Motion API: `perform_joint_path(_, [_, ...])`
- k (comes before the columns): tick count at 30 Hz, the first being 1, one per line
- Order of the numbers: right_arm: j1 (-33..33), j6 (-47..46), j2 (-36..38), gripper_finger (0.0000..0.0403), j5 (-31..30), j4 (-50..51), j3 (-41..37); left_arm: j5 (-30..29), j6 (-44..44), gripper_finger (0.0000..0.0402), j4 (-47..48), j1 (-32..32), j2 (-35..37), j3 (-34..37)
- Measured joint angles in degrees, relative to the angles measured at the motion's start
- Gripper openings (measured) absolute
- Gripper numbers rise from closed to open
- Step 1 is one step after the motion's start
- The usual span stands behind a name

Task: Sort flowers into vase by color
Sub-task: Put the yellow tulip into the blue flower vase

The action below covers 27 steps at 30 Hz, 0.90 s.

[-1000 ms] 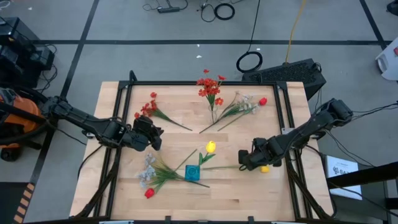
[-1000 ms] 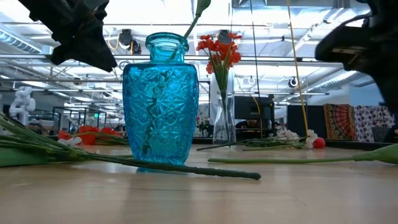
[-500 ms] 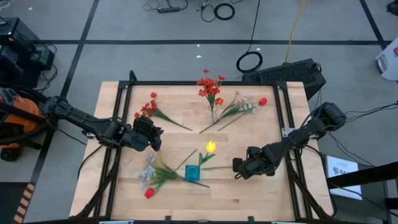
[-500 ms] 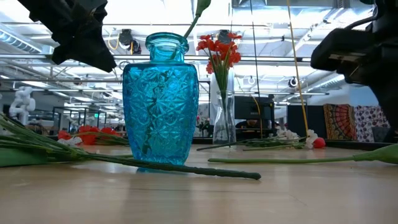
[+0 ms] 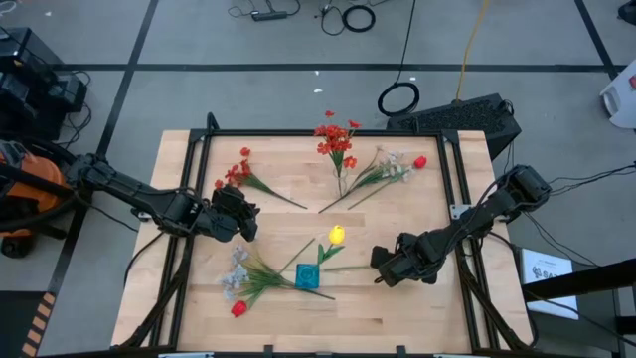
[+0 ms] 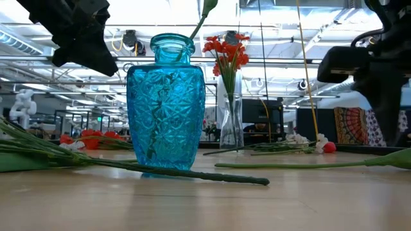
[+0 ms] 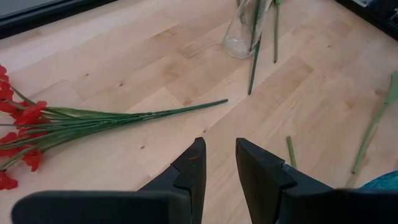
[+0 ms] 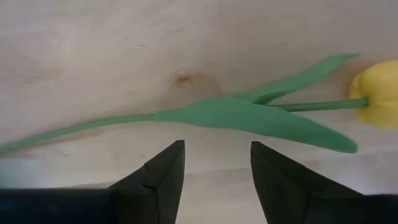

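A blue glass vase [image 5: 308, 277] stands near the table's front and holds a yellow tulip [image 5: 337, 236]. A clear vase [image 6: 231, 122] farther back holds red flowers [image 5: 336, 139]. Another yellow tulip lies flat to the right of the blue vase. Its leaf [image 8: 249, 115] and bud [image 8: 376, 102] lie just beyond my right gripper [image 8: 214, 168]. That gripper is open and hovers over the stem [image 5: 350, 268] without touching it. My left gripper [image 7: 219, 146] hangs open above bare wood at the table's left.
A red spray [image 5: 238, 175] lies at the back left. A pale spray with a red bud [image 5: 396, 167] lies at the back right. A bunch of pale flowers and a red bud [image 5: 238, 286] lies left of the blue vase, stems against its foot.
My right gripper has gone a little toward the table's left and near edges along the lying tulip. The arm now covers the yellow bud in the high view. The flowers and vases have kept still.
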<state>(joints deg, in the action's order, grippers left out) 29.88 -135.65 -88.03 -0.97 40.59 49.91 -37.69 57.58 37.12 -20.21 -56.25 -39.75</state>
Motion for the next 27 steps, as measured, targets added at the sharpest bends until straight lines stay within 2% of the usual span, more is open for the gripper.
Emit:
perform_joint_path(8, [-2.4, -4.1, 0.0, 0.0166, -2.3, 0.4, 0.0, 0.0, 0.0, 0.0093, 0.0, 0.0, 0.0, 0.0])
perform_joint_path(18, [-4.0, -5.2, 0.0, 0.0148, 4.0, -0.5, 0.0, 0.0, 0.0, 0.0093, 0.0, 0.0, 0.0, 0.0])
perform_joint_path(27, [-4.7, -5.8, -3.9, 0.0143, 4.1, -2.3, 0.0, 0.0, 0.0, 0.0093, -0.1, 0.0, 0.0, 0.0])
